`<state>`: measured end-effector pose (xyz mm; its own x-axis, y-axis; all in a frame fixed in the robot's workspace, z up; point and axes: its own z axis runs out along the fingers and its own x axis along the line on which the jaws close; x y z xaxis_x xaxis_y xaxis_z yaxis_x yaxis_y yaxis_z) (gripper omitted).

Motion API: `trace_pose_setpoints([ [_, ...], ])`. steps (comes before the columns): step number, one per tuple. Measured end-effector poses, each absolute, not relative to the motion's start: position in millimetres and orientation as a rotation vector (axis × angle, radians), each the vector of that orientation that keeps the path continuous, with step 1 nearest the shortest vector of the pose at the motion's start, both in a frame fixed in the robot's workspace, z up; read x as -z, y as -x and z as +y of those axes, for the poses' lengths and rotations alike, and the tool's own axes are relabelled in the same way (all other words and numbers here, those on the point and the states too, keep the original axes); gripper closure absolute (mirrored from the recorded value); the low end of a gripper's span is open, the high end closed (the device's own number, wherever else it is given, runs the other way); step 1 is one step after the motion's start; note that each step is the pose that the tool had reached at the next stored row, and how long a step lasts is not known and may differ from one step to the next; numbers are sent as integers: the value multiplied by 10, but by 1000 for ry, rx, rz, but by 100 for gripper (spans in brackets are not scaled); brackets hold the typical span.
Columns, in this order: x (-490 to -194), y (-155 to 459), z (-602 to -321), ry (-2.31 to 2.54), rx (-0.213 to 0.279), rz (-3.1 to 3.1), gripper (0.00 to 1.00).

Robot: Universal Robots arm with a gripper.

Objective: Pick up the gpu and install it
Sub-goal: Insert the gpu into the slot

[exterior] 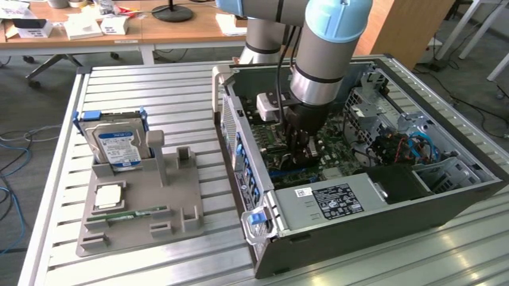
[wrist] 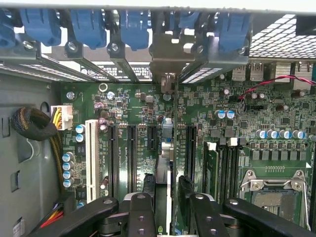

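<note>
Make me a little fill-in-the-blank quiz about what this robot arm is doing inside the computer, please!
1. The gripper has reached down inside the open computer ____.
2. Seen edge-on between the fingers, the gpu stands over the green ____.
3. On the grey holder outside, the hard drive wears a blue and ____ label.
4. The clips along the slot brackets are coloured ____.

Missing words: case; motherboard; white; blue
</note>
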<state>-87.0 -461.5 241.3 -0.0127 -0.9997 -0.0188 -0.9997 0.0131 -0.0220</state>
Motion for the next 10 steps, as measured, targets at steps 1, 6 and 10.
trace_pose_setpoints([
  [1,-2413,870,-4615,2187,4,2215,66],
  [6,-2413,869,-4589,2187,4,2215,66],
  [10,-2413,869,-4587,2187,4,2215,66],
])
